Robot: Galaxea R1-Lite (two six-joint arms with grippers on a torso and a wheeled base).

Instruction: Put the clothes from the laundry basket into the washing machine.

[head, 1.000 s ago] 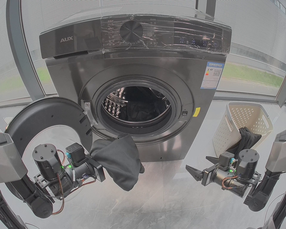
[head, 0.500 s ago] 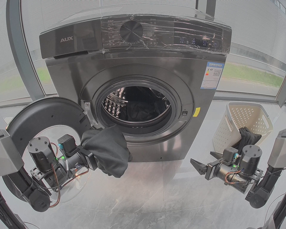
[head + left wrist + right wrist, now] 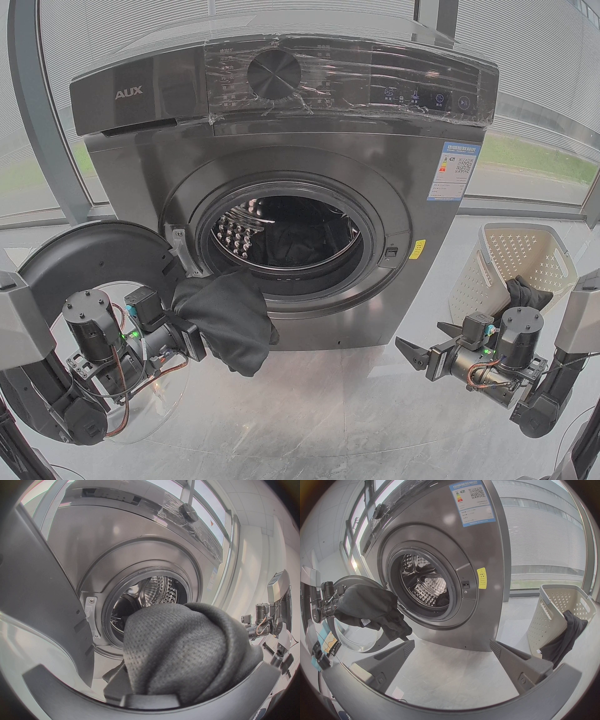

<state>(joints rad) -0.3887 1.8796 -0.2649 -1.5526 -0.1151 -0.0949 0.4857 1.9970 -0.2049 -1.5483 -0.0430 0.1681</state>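
The grey washing machine (image 3: 281, 150) stands with its round door (image 3: 94, 256) swung open to the left. Dark clothes (image 3: 294, 234) lie inside the drum. My left gripper (image 3: 206, 331) is shut on a dark grey garment (image 3: 228, 319), held just below the lower left rim of the drum opening; the cloth (image 3: 181, 648) drapes over its fingers. My right gripper (image 3: 420, 340) hangs open with nothing in it, low over the floor right of the machine, its fingers (image 3: 393, 658) spread wide. A cream laundry basket (image 3: 500, 250) holds another dark garment (image 3: 522, 297) draped over its rim.
Pale tiled floor (image 3: 325, 406) spreads in front of the machine. Glass walls and window frames (image 3: 37, 125) stand behind and beside it. The basket (image 3: 547, 617) sits on the floor to the machine's right, beside my right arm.
The head camera has moved closer to the machine. My left gripper has carried the garment level toward the drum's lower left rim. The right gripper stays open and has shifted slightly right.
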